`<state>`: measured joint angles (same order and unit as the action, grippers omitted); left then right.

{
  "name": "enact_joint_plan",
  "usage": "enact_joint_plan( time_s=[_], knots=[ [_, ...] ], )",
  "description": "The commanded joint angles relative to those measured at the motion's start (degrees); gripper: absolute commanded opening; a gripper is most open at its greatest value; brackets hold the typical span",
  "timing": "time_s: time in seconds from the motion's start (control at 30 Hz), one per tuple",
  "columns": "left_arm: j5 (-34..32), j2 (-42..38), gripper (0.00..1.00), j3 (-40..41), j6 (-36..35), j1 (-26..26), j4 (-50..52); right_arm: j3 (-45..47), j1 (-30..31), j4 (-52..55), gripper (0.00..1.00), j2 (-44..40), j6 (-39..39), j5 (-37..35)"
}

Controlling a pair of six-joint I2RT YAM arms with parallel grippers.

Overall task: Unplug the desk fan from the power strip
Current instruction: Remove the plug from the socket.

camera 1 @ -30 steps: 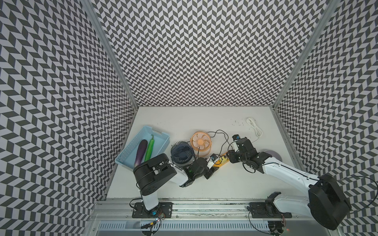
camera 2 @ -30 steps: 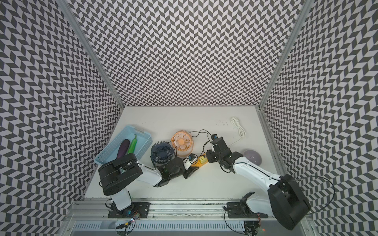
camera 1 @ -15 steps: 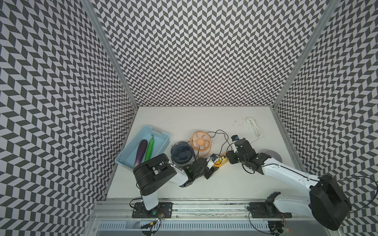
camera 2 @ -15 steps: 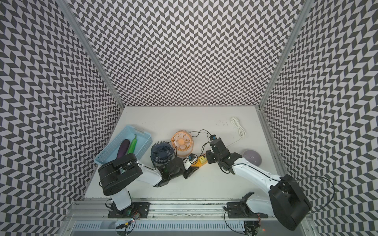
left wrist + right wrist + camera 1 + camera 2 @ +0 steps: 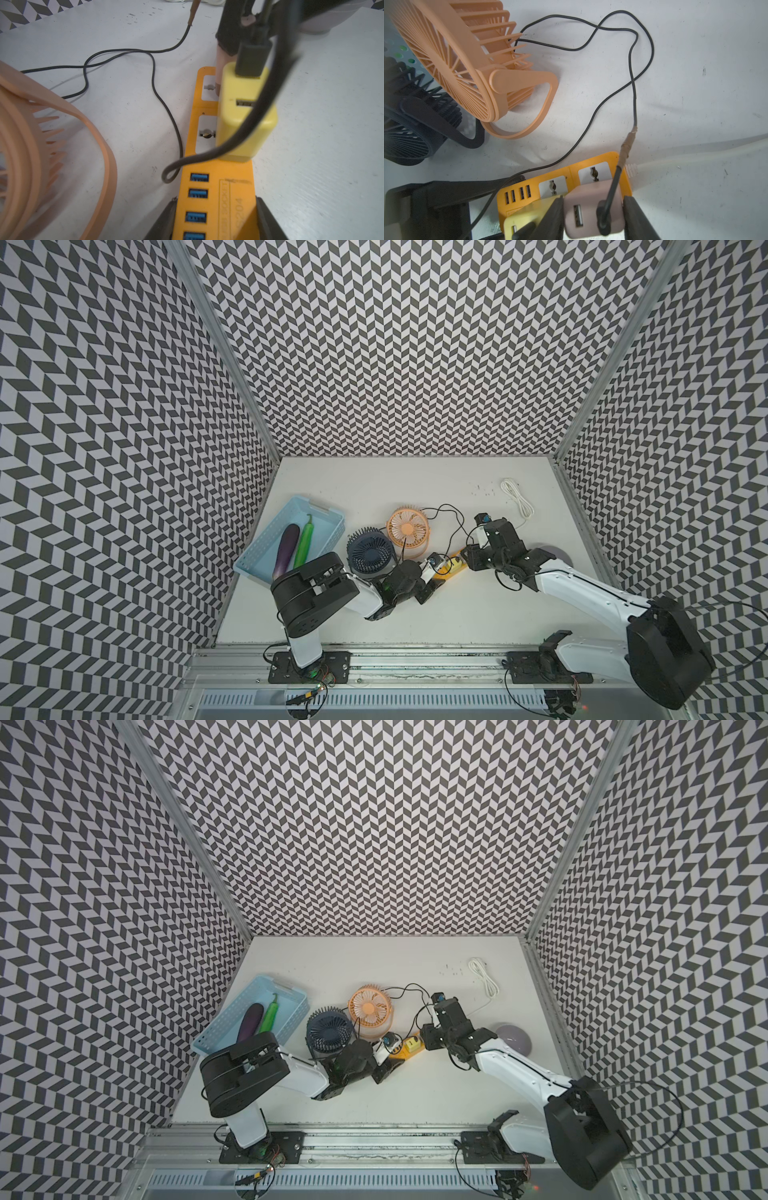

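Right wrist view: right gripper clamps a pale pink plastic cube adapter; left gripper pinches the orange plastic power strip, at 4 o'clock from the peach plastic desk fan. Best to pull straight out, strip held firm.

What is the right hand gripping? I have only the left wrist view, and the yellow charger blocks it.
Observer: The right hand pinches a pale pink charger sitting on the power strip.
Operator: Is the orange fan the only fan there?
Observer: No, a navy fan stands right beside the orange fan.
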<state>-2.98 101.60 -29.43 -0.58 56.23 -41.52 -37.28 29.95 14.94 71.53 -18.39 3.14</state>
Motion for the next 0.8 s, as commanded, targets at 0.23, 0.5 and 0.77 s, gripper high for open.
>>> enact_joint_plan(
  time_s=[0.23,0.5,0.77],
  knots=[
    [-1.3,0.9,0.26,-1.0,0.2,-0.4,3.2,-1.5,8.5,-4.7,0.12,-3.0,0.1,-5.1],
    [-1.4,0.8,0.26,-1.3,0.1,-0.4,3.7,-2.2,7.6,-3.9,0.12,-2.7,-0.4,-8.1],
    [-1.5,0.7,0.26,-0.7,0.2,-0.4,3.4,-1.1,-0.7,-5.1,0.11,-2.6,-1.7,2.0]
  ],
)
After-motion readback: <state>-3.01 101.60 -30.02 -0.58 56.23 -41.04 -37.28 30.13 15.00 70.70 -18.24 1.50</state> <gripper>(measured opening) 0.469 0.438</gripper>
